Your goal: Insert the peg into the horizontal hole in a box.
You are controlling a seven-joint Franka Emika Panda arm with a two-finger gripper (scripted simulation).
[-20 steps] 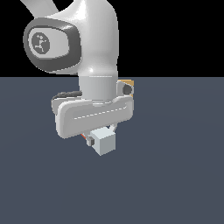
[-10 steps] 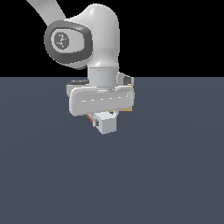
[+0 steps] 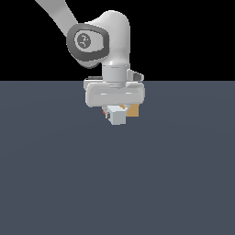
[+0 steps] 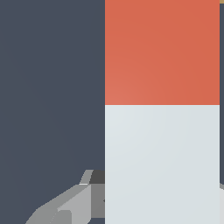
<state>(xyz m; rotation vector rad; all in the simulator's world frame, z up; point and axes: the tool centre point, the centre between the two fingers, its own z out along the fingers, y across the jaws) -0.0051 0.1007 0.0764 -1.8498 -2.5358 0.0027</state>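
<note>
Orange-red and pale-grey peg (image 4: pixel 162 109) seemingly clamped in the gripper (image 3: pixel 115 114), beside box (image 3: pixel 133 110)

Peg (image 3: pixel 117 116) lies just beside box (image 3: pixel 133 110).

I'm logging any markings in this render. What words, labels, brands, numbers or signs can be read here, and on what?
No readable text anywhere.
The arm's round joint cap bears a small pale emblem, not legible as letters.
The peg, the box and the gripper carry no markings.
</note>
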